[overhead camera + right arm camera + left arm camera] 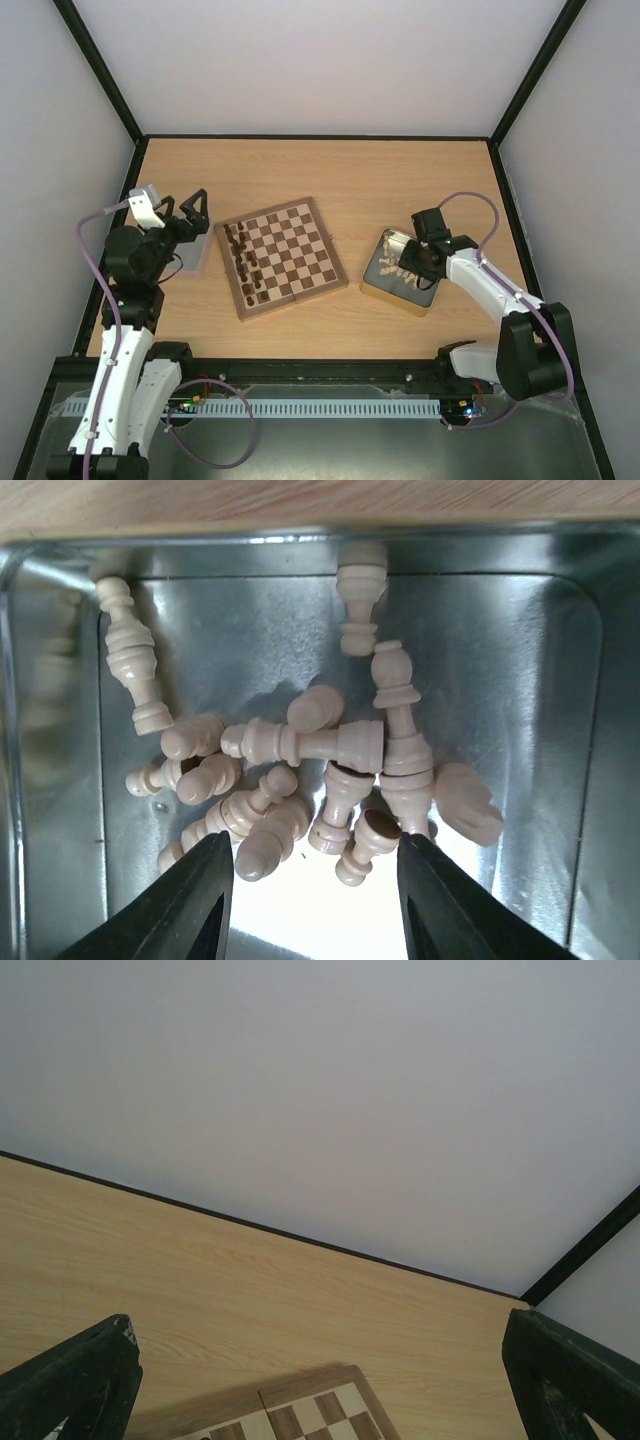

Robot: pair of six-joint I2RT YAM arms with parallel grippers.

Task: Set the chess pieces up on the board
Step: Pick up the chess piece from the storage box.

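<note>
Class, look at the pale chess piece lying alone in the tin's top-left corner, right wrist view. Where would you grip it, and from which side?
Probably the lone pale piece across its narrow stem, coming straight down from above. It lies flat on its side on the tin floor, apart from the heap, so there should be room either side.

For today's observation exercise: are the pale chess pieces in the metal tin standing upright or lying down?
Lying down: the pale pieces sprawl on their sides, several overlapping, across the tin floor.
</note>
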